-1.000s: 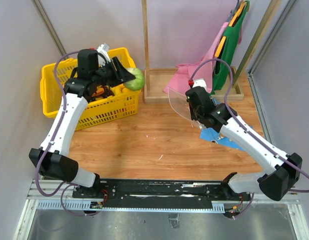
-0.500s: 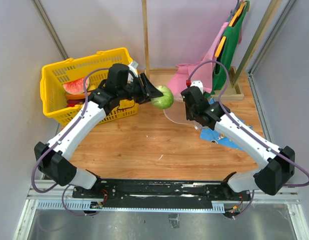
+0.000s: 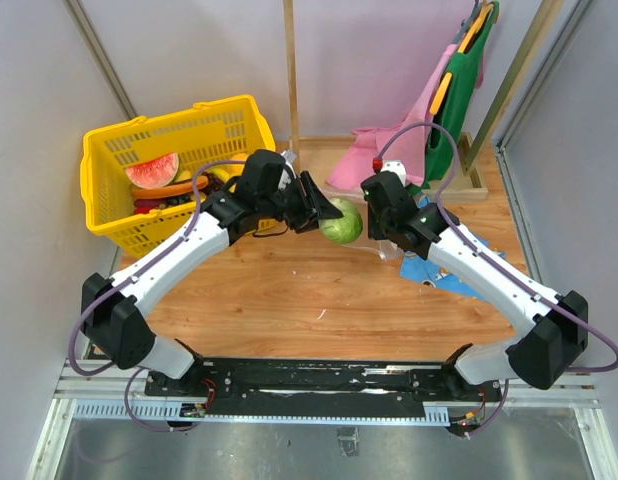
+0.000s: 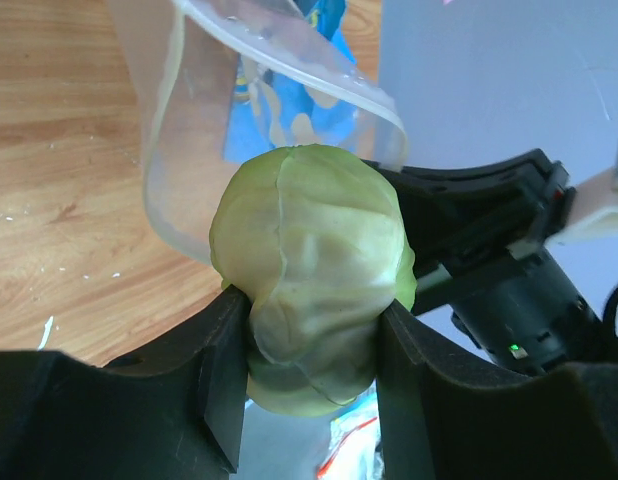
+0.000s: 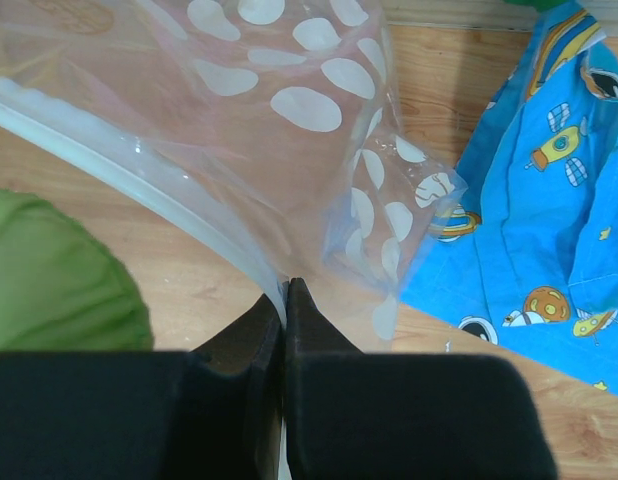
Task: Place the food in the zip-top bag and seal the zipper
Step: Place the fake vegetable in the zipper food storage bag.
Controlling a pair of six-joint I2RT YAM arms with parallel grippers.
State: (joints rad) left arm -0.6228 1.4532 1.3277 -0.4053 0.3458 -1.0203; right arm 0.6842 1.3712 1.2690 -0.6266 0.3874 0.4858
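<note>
the left gripper [image 4: 314, 345] is clenched on the green round food [image 4: 309, 250], a leafy, cabbage-like ball with matte, veined skin. it holds the food at the centre of the top view, right at the mouth of the zip-top bag [image 4: 184, 130]. the right gripper [image 5: 285, 300] is pinched tight on the bag's rim at the zipper [image 5: 149, 195], likely to lift the soft, clear, white-dotted film so the mouth gapes. a blue patterned cloth [image 5: 529, 200] lies beside it on the wooden counter [image 3: 289, 290].
</note>
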